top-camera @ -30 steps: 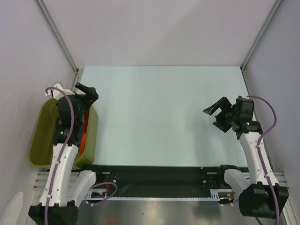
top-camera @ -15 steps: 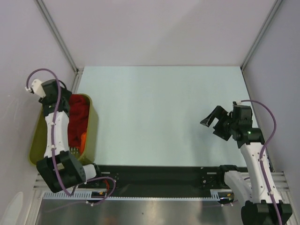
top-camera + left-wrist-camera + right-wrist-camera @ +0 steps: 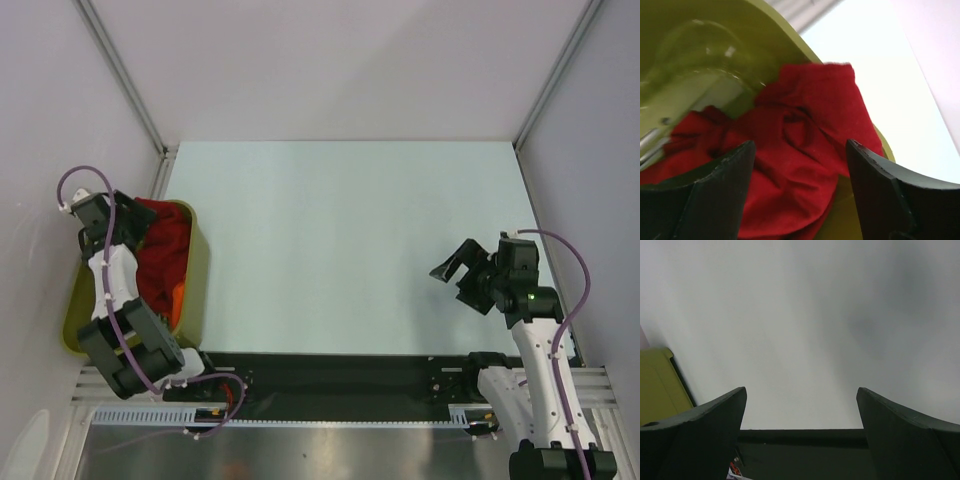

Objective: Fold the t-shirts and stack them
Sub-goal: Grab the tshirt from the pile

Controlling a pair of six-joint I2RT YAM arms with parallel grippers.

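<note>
Pale table (image 3: 340, 220); left fingers (image 3: 710, 200) dip, spread, over t-shirts (image 3: 800, 145) in basket (image 3: 705, 45); right fingers (image 3: 690, 435) hover, spread wide.

The pale blue-green table (image 3: 350, 230) is stretching from the black strip (image 3: 330, 365) along its near edge to the far wall. An olive-green basket (image 3: 200, 280) is sitting at its left edge, toward the near corner (how much of it is resting on the tabletop is unclear).
</note>
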